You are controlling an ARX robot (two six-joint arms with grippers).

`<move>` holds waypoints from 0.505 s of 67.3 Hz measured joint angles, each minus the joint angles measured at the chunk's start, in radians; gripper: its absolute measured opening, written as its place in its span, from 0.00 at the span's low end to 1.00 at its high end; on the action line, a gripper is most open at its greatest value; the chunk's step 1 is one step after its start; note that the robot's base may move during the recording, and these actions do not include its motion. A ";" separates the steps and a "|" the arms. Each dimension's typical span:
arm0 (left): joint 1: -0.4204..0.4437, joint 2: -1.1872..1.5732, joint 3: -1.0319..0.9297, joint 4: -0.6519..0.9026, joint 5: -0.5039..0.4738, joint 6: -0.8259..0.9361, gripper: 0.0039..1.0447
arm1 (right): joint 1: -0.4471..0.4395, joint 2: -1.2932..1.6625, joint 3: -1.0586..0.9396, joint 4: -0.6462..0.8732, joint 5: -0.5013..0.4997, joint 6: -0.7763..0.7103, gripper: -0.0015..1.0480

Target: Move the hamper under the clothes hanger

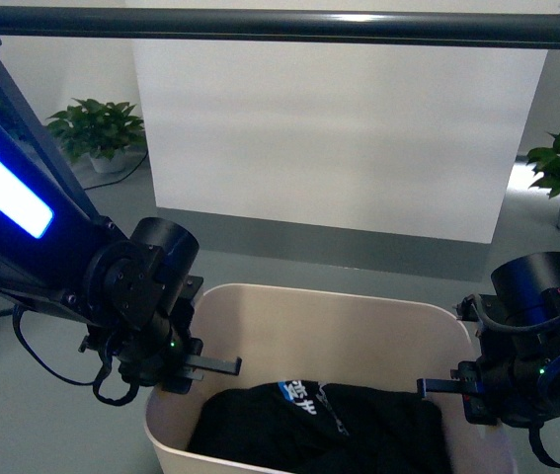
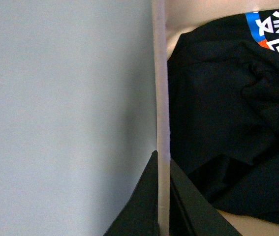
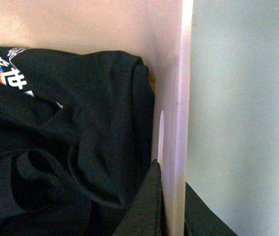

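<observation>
- Two hands, both on the hamper (image 1: 339, 331): L hand (image 1: 208, 365) at its left short end, R hand (image 1: 440, 387) at its right short end. Neither is nearer, you've got one each side.
- L hand: clamped narrow on the rim, w/ the wall pinched btwn the fingers (image 2: 140, 211), per the L wrist view. R hand: same, w/ fingers (image 3: 145, 211) on either side of the wall.
- Hamper sits on the floor (image 1: 23, 434), low and close in front of you, w/ its long axis running left-right btwn the hands.
- Key relation: the rack bar (image 1: 280, 25) also runs left-right, high overhead and parallel w/ the hamper. In the front view it reads as above and maybe a bit ahead of the tub. Depth is hard to judge, so can't tell if you're squarely under it.
- Rack leg (image 1: 23, 118) slants down on the left side; mind it if you push fwd.
- Count: 1 hamper, 1 rack bar, 1 rack leg in view, 2 hands.
- Also 1 heap of black clothes (image 1: 299, 430) inside w/ a blue-white print; pieces can't be counted.
- 3 plants (image 1: 102, 128) by the far wall, the far-left one half hidden.
</observation>
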 joint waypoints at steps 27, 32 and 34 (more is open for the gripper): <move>-0.030 0.001 -0.016 0.002 -0.016 -0.022 0.03 | -0.029 0.055 0.017 0.028 0.013 -0.013 0.03; -0.030 0.004 -0.016 0.005 -0.016 -0.024 0.03 | -0.030 0.066 0.022 0.037 0.013 -0.013 0.03; -0.031 0.006 -0.016 0.008 -0.017 -0.026 0.03 | -0.030 0.072 0.024 0.042 0.013 -0.013 0.03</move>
